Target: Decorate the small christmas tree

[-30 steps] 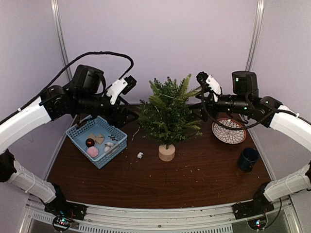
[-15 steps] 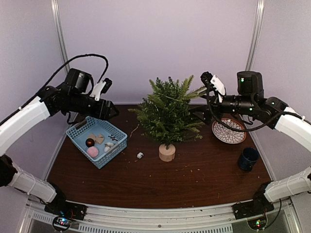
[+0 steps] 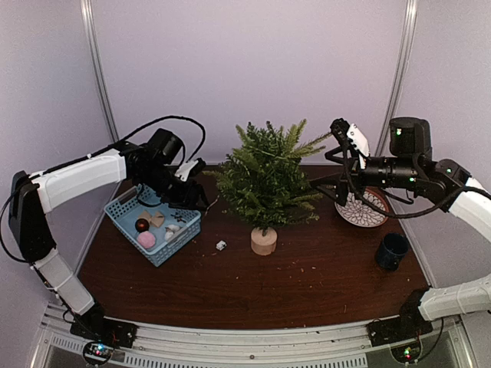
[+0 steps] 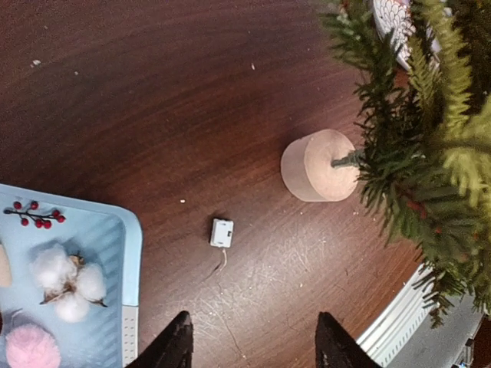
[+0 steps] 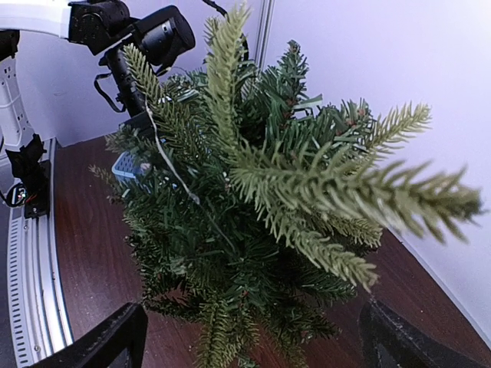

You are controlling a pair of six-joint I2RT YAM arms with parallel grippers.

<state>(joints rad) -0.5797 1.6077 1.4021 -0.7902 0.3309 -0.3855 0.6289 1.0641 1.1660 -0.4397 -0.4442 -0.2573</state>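
Observation:
The small christmas tree (image 3: 265, 180) stands mid-table on its pale round wooden base (image 3: 263, 241); the base also shows in the left wrist view (image 4: 318, 165). A thin wire (image 5: 165, 153) lies across its branches (image 5: 245, 230). A small white box (image 3: 221, 245) with a short wire lies on the table left of the base (image 4: 222, 232). My left gripper (image 3: 193, 201) is open and empty, above the table between the blue basket (image 3: 126, 222) and the tree (image 4: 253, 349). My right gripper (image 3: 335, 186) is open and empty at the tree's right side (image 5: 257, 345).
The blue basket (image 4: 130, 253) holds a red ball (image 3: 142, 225), a pink pompom (image 4: 31, 349), white cotton bolls (image 4: 65, 280) and a red berry sprig (image 4: 34, 215). A patterned plate (image 3: 362, 207) and a dark mug (image 3: 393, 251) stand at the right.
My left arm has swung down and right, bringing its gripper low beside the basket's right corner. My right arm has drawn back a little to the right, away from the tree.

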